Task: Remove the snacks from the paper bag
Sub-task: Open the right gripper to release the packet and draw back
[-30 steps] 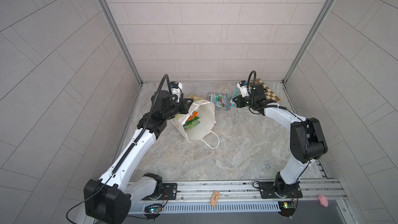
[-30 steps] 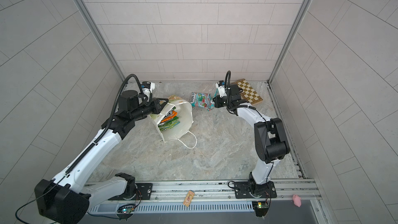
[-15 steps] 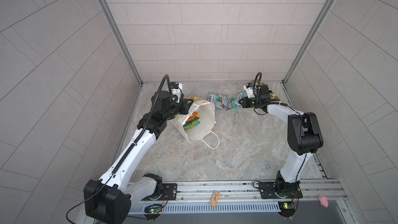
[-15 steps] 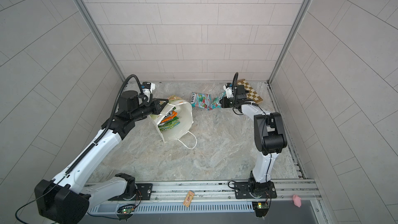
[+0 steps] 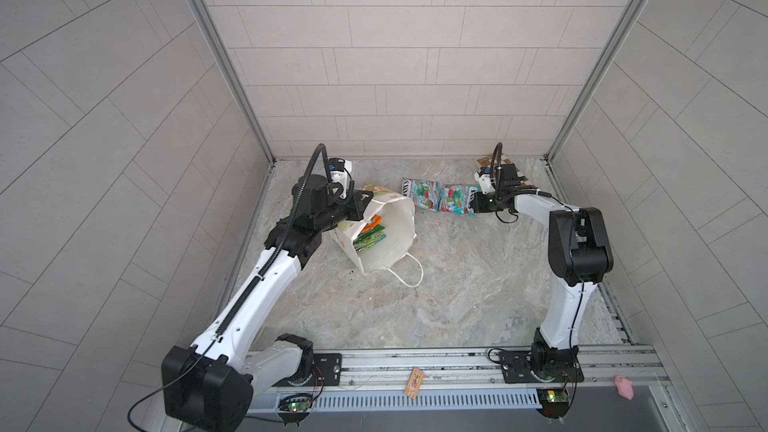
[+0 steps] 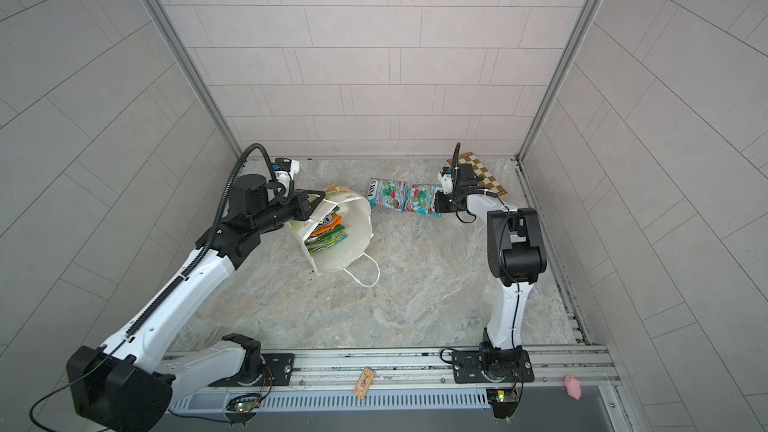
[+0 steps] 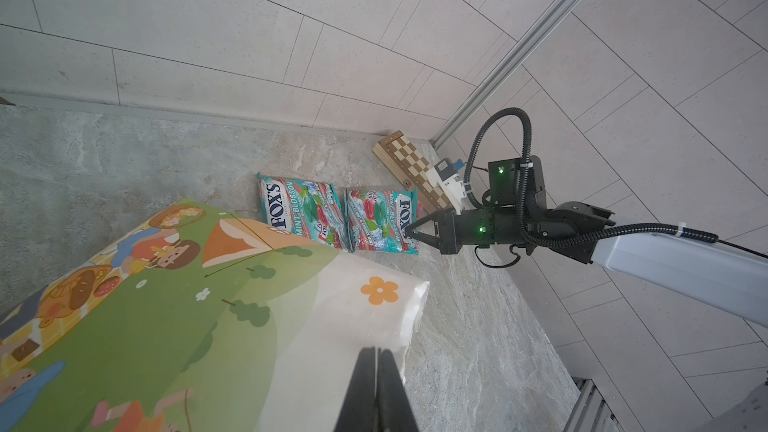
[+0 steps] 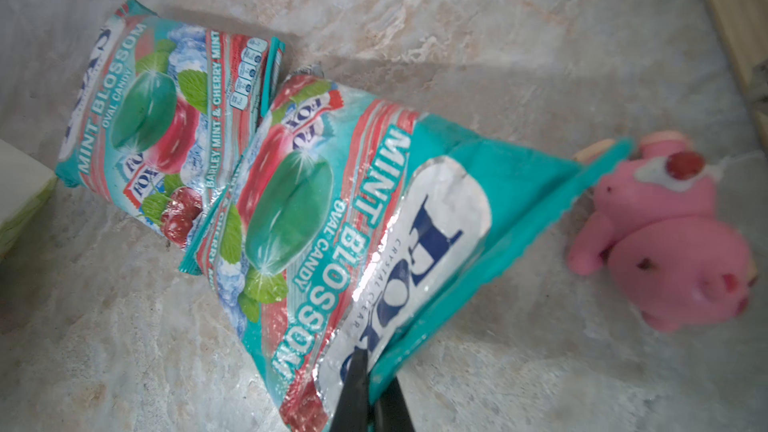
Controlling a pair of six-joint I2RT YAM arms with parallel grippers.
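Over the last second my right gripper [image 8: 374, 369] has swung the second teal FOX'S Mint Blossom packet [image 8: 332, 222] out toward the chessboard [image 7: 409, 164] and brought it back down. It now stretches away from the fingertips, its far end touching the first teal packet [image 8: 145, 105] on the table. The jaws are still pinched shut on its crimped top edge, so I haven't released it yet. A pink toy pig [image 8: 665, 243] lies just beside the gripper, clear of the packet.

My left gripper [image 7: 376, 361] hasn't budged: it is clamped on the rim of the paper bag [image 7: 166, 305], holding the mouth open.

So two snacks are out. I judge that the green-yellow packets [image 5: 370, 238] and the orange packet [image 5: 374, 220], inside the bag just beyond the left fingertips, are what remains.
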